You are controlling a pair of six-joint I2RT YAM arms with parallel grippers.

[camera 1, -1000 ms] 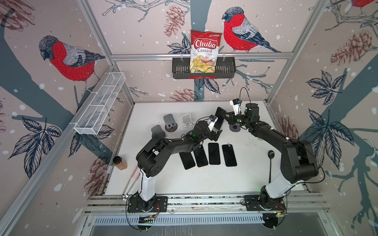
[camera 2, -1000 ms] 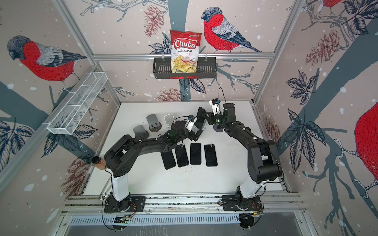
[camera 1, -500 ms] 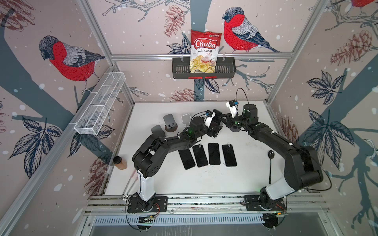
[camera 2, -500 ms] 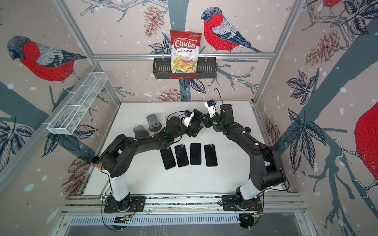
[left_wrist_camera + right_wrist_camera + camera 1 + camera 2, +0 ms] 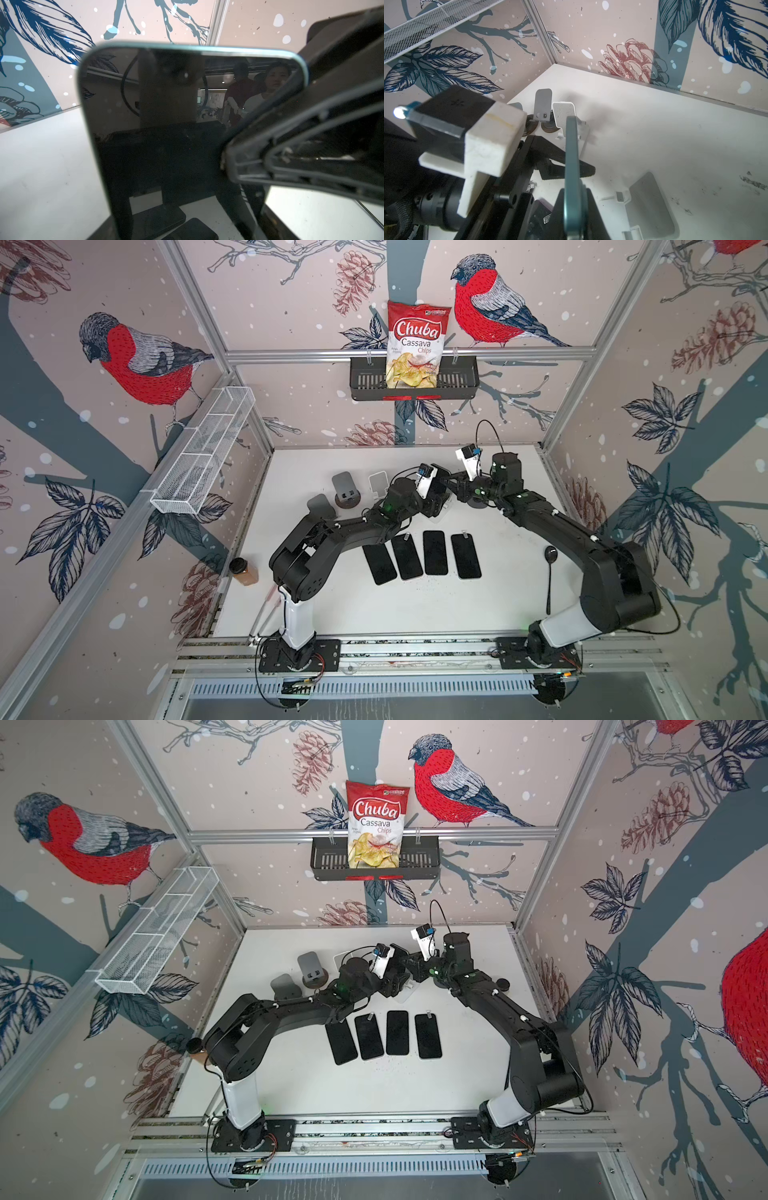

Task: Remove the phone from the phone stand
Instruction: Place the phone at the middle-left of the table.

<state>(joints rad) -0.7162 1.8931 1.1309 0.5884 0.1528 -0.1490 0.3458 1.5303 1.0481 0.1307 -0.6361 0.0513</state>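
My right gripper (image 5: 573, 195) is shut on the side of the phone (image 5: 572, 158), which shows edge-on with a teal rim. The phone hangs upright above the table, off the white phone stand (image 5: 650, 207) below it. In the left wrist view the phone's dark screen (image 5: 176, 128) fills the middle, with a right finger (image 5: 311, 135) against its side. My left gripper's black fingers (image 5: 556, 164) have closed on the phone across its width. In both top views the two grippers (image 5: 436, 502) (image 5: 459, 489) (image 5: 397, 979) (image 5: 417, 969) meet at the back middle.
Several dark phones (image 5: 422, 553) lie in a row on the white table. Two grey stands (image 5: 344, 485) (image 5: 320, 506) and a white one (image 5: 378, 483) sit at the back left. A black spoon (image 5: 549, 572) lies to the right and a brown bottle (image 5: 244, 572) by the left wall.
Both grippers have risen a little at the back, the right one carrying the phone. The left gripper has come in closer to the phone.
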